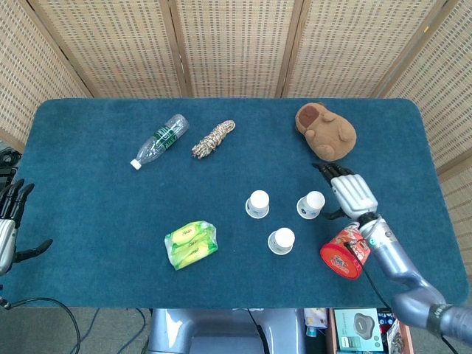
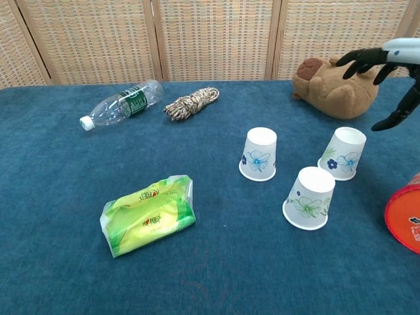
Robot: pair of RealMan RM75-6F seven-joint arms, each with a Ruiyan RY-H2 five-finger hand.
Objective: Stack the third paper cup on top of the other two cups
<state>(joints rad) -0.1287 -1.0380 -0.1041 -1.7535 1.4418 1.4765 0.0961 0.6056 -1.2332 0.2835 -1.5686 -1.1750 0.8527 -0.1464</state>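
Three white paper cups with flower prints stand upside down and apart on the blue table: one at the left (image 1: 257,204) (image 2: 258,153), one at the right (image 1: 311,205) (image 2: 343,153), one nearest the front (image 1: 281,241) (image 2: 309,198). My right hand (image 1: 349,192) (image 2: 386,69) hovers open just right of and above the right cup, fingers spread, holding nothing. My left hand (image 1: 9,225) hangs open off the table's left edge, far from the cups.
A red instant-noodle tub (image 1: 347,251) (image 2: 404,218) lies on its side right of the front cup, under my right forearm. A brown plush toy (image 1: 325,130) sits behind the cups. A green packet (image 1: 191,244), a plastic bottle (image 1: 159,140) and a rope bundle (image 1: 213,139) lie to the left.
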